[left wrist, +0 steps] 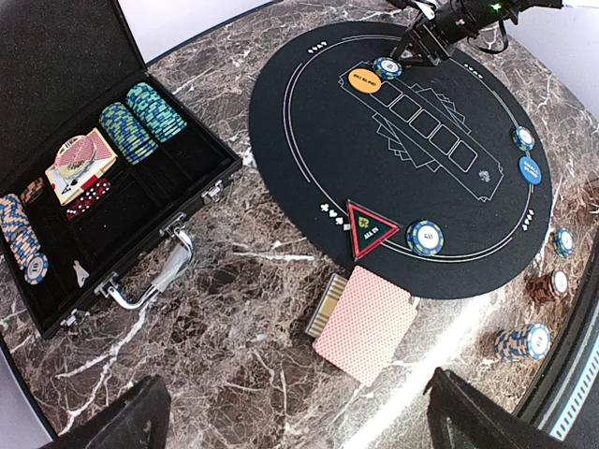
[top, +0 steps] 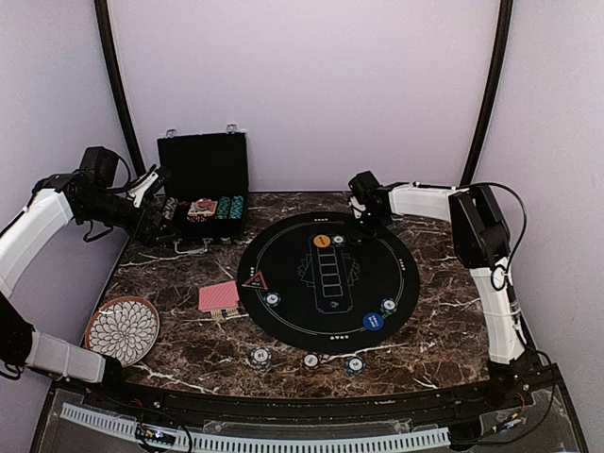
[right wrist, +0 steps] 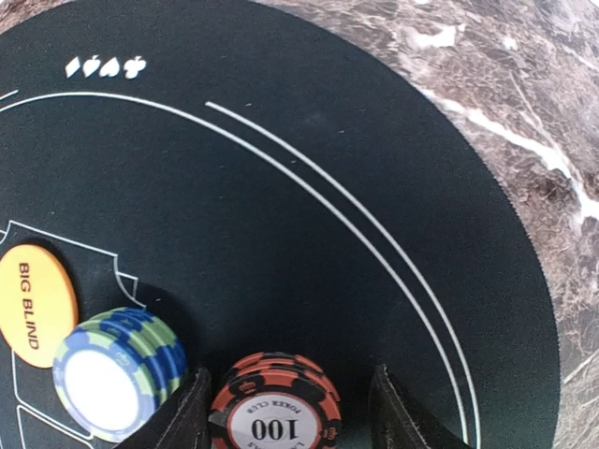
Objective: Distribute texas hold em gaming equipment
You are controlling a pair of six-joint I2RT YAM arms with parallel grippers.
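Observation:
My right gripper [right wrist: 285,416] stands open at the far rim of the round black mat [top: 326,283]. An orange-and-black chip stack [right wrist: 276,412] sits on the mat between its fingers, against the left one and with a gap to the right one. Beside it are a blue-green chip stack [right wrist: 117,374] and the orange button [right wrist: 33,304]. My left gripper [left wrist: 299,421] hangs open and empty above the marble, near the red-backed cards [left wrist: 365,323]. The triangle marker [left wrist: 372,227] and blue button [left wrist: 530,170] lie on the mat.
The open black case [top: 203,189] with chip rows stands at the back left. A flower-patterned plate [top: 121,330] sits front left. Small chip stacks [top: 260,357] [top: 355,364] rest on the marble near the mat's front edge.

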